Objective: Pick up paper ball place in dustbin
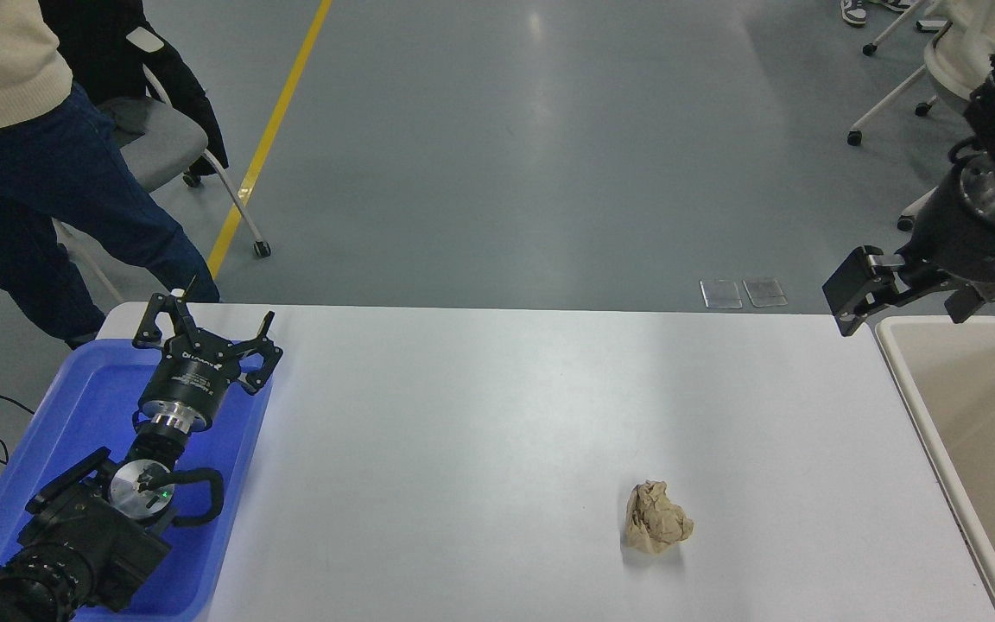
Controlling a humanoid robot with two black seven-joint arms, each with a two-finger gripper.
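Black and raised at the frame's right edge, the right gripper holds nothing that I can see; whether it is spread I cannot tell. Below it, the beige plastic dustbin. Nothing done yet, I'd say: the crumpled tan kraft paper ball lies lower centre-right on the white table, well apart.

Paper ball lies on table, right of centre, toward the near edge. Dustbin stands past the table's right end. Tray sits on the left end; left gripper hangs over its far part. Right gripper hangs above the dustbin's far-left corner, well behind the ball. Person and chair stand behind the far-left corner.
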